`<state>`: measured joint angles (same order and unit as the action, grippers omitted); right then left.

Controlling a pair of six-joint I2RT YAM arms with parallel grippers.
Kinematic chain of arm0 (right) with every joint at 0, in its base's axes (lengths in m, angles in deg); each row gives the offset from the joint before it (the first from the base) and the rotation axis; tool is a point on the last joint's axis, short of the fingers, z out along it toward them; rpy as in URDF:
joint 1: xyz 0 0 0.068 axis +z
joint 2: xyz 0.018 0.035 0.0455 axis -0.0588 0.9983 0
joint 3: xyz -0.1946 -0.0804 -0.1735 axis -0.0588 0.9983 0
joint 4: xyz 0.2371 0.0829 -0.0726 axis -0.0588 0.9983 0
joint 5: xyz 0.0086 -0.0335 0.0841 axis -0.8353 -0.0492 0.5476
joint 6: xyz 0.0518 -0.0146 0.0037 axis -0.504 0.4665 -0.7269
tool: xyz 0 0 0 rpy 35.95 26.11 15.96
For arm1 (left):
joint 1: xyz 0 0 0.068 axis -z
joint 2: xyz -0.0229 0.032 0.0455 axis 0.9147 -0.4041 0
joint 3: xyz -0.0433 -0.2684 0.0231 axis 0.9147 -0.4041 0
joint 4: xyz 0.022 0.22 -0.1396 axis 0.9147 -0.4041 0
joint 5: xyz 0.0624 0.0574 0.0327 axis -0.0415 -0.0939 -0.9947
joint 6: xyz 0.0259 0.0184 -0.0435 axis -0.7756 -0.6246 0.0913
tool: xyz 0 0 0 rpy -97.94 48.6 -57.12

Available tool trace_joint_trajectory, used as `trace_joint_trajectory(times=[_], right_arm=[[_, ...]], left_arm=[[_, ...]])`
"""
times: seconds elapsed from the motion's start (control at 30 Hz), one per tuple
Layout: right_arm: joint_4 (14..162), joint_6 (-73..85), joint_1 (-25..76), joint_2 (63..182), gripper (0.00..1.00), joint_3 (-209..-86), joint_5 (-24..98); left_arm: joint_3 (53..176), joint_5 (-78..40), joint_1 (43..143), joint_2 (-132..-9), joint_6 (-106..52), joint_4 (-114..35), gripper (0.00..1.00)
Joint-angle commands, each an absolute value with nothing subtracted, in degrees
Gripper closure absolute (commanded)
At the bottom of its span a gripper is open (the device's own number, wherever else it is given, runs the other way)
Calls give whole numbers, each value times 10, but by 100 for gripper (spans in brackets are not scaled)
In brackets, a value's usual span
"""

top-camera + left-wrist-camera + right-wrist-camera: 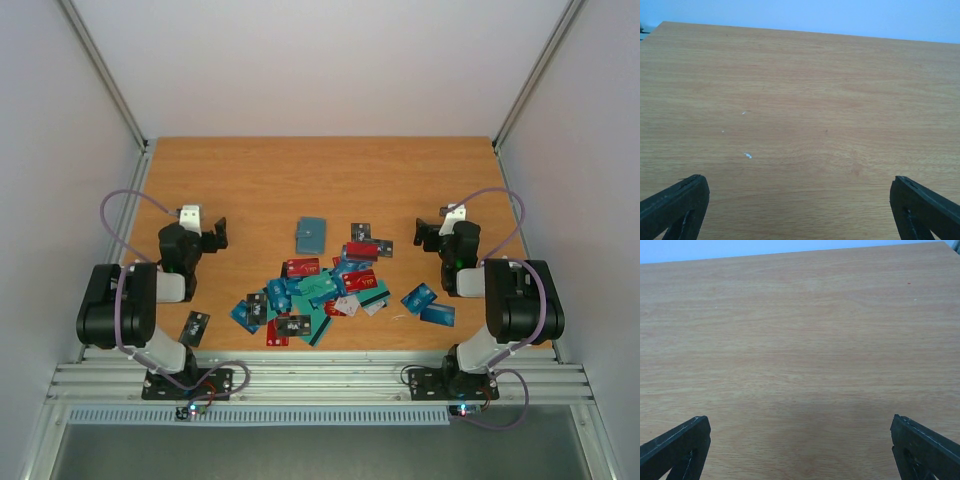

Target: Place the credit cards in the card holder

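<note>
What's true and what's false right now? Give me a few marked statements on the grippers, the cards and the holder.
1. The left gripper and the right gripper are both open and empty. True.
2. The card holder lies buried in the pile of credit cards. False: it lies apart, beyond the pile's far side.
3. A lone card lies near the left arm's base. True.
4. Every card is red. False: teal, blue and black ones show too.
</note>
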<state>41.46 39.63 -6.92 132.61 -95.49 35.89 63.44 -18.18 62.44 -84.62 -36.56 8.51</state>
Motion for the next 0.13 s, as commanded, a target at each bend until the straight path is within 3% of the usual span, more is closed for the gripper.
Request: trace_joint_trajectory(times=[0.0, 0.1], right_arm=[[407, 393, -71, 1325, 2, -965, 361], [398, 391, -71, 1322, 1, -959, 361]], left_arm=[[645, -186, 627, -846, -376, 122, 1], [645, -186, 627, -846, -376, 123, 1]])
